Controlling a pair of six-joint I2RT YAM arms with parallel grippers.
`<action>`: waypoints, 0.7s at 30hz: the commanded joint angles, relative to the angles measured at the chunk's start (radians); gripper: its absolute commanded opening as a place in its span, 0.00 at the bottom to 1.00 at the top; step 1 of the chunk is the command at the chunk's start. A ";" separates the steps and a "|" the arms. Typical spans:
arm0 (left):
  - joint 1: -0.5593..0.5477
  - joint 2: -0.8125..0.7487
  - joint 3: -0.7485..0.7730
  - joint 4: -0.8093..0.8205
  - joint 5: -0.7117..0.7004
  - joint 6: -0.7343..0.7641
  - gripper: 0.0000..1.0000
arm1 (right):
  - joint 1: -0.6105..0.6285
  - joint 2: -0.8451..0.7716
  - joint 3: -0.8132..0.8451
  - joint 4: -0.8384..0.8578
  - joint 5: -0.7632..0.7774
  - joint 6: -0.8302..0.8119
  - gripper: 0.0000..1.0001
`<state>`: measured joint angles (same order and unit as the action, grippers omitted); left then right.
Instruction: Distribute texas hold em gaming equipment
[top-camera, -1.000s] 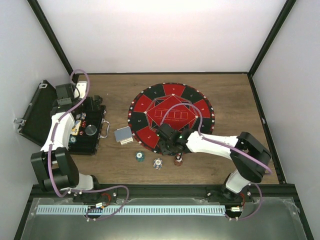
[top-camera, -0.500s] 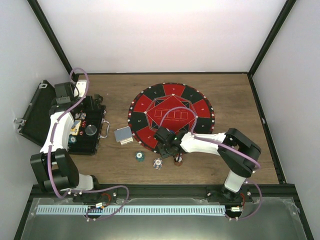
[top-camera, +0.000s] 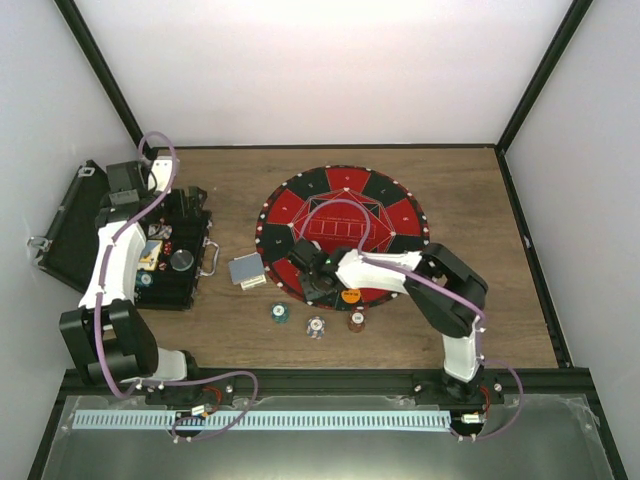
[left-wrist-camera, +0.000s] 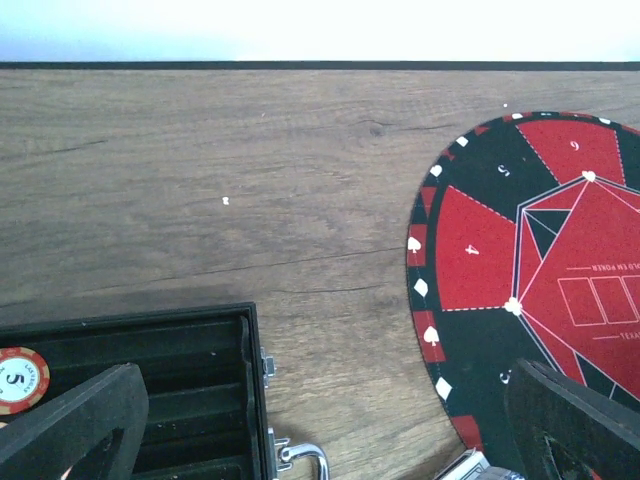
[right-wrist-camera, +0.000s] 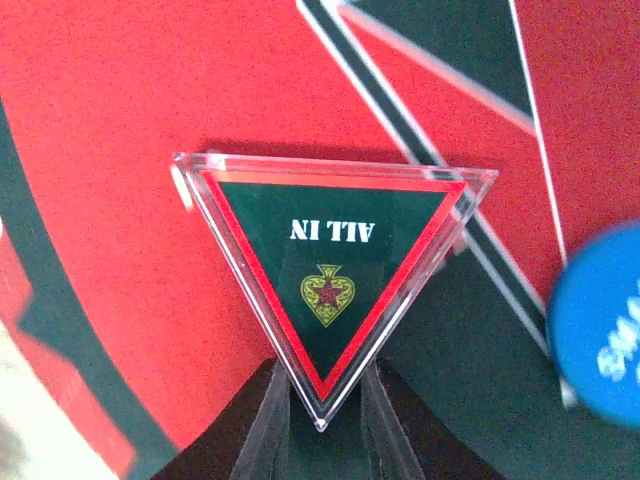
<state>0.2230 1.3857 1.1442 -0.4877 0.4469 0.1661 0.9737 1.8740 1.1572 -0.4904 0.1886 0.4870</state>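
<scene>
Two right fingers (right-wrist-camera: 255, 440) pinch the ALL IN triangle (right-wrist-camera: 325, 240); left fingers (left-wrist-camera: 70, 420) spread over the case (left-wrist-camera: 190, 400) edge

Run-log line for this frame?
left gripper: open, above case | right gripper: gripping triangle marker tip | triangle marker: held just over mat

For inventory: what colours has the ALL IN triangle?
Triangle: dark green, red border, clear rim; right wrist view.
</scene>
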 joint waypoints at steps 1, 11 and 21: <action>0.005 -0.025 0.036 -0.035 0.021 0.037 1.00 | -0.039 0.120 0.129 0.039 -0.002 -0.055 0.22; 0.005 -0.016 0.051 -0.102 0.081 0.070 1.00 | -0.106 0.362 0.484 -0.008 -0.047 -0.142 0.21; 0.005 0.007 0.095 -0.149 0.128 0.088 1.00 | -0.135 0.403 0.623 -0.080 -0.032 -0.175 0.37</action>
<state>0.2230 1.3804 1.1950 -0.5953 0.5343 0.2264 0.8494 2.2974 1.7752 -0.5117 0.1432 0.3313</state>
